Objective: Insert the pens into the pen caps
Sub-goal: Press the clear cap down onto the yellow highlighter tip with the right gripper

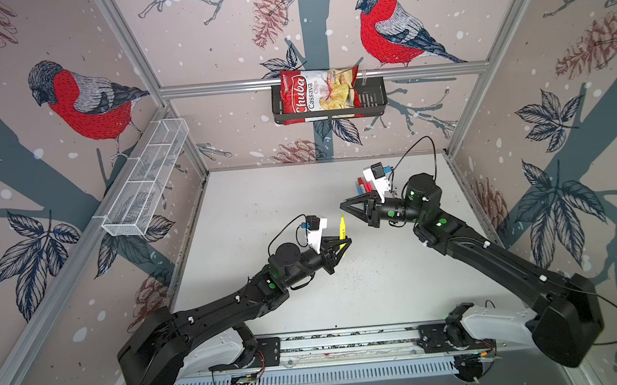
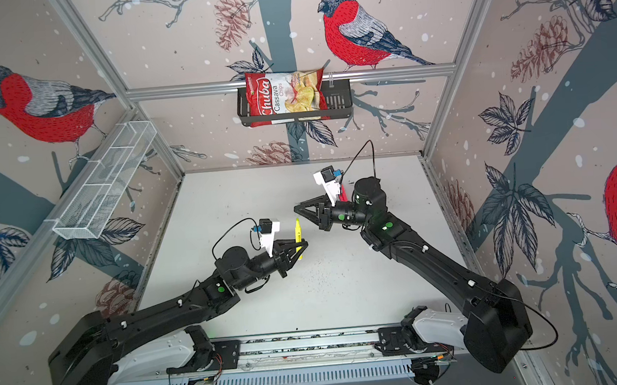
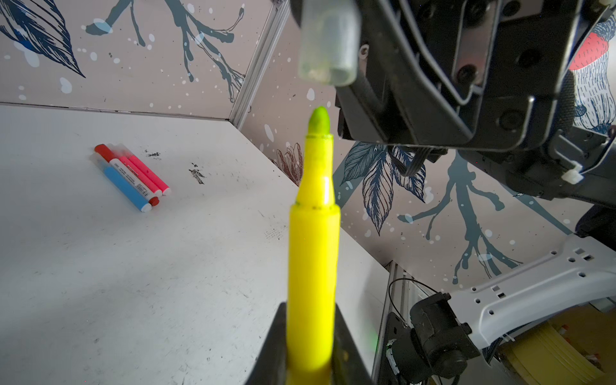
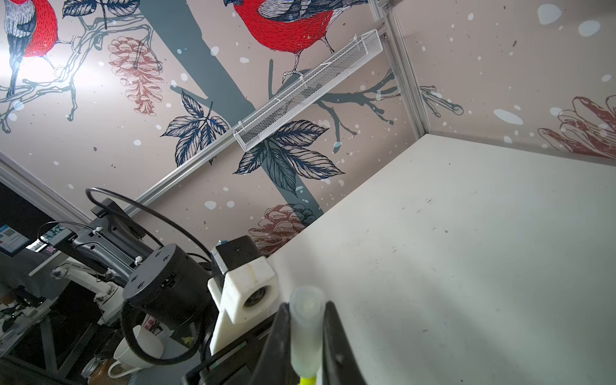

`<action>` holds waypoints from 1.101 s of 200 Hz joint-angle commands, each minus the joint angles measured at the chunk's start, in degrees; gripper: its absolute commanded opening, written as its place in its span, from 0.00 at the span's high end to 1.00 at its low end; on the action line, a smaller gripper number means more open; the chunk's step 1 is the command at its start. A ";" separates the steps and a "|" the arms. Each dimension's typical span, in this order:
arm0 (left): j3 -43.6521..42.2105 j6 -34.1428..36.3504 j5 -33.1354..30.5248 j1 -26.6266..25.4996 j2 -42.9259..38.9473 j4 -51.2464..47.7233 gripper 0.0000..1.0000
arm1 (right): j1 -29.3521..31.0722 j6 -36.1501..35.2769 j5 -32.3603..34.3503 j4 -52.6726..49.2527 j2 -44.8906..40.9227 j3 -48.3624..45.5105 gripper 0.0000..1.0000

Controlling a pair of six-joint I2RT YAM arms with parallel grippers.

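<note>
Two grippers are found engaged, each closed on one half of the pair. The left gripper (image 1: 345,243) is clamped low on the barrel of the yellow pen (image 3: 313,250), so the bare tip (image 3: 319,120) is left free and points away from that wrist. The right gripper (image 1: 342,205) is shut on a translucent cap (image 3: 328,43).

The cap is held just beyond the tip, along the pen's long axis, with its open mouth turned toward the tip. A clear gap is noted between them; no contact is made. The cap appears canted slightly off the pen's axis, so a small correction is judged necessary before the two are pushed together end to end.

Four other pens (image 3: 133,176) are recorded lying side by side on the table (image 3: 100,283), apparently capped, well apart from both grippers.
</note>
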 commanded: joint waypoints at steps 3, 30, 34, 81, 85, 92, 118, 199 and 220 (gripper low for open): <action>0.59 -0.18 0.10 -0.04 -0.57 1.85 0.86 | 0.16 -0.95 -0.86 1.74 -0.22 -0.28 1.00; 0.68 0.08 -0.21 -0.04 -0.95 1.53 0.86 | 0.55 -0.82 -1.26 2.17 -0.11 -0.55 1.00; 0.68 0.07 -0.25 -0.04 -1.00 1.53 0.86 | 0.55 -0.88 -1.25 2.18 -0.05 -0.63 1.00; 0.68 0.29 -0.52 -0.02 -1.21 1.26 0.86 | 1.49 -1.17 -2.02 2.05 -0.03 -0.89 1.00; 0.68 0.33 -0.52 -0.04 -1.33 1.36 0.86 | 1.59 -1.29 -2.05 1.91 -0.07 -0.91 1.00; 0.67 0.33 -0.60 0.03 -1.38 1.33 0.86 | 1.75 -1.47 -2.10 1.70 -0.07 -0.91 1.00; 0.68 0.42 -0.81 -0.04 -2.19 1.27 0.86 | 2.03 -1.83 -1.96 1.07 -0.21 -1.33 1.00; 0.33 0.81 -0.21 0.00 -5.40 2.17 0.87 | 3.75 -4.88 -3.28 -3.18 -0.51 -2.48 1.00; -0.11 0.86 -0.26 -0.01 -6.41 3.17 0.88 | 4.16 -5.27 -3.08 -3.95 -1.21 -3.31 1.00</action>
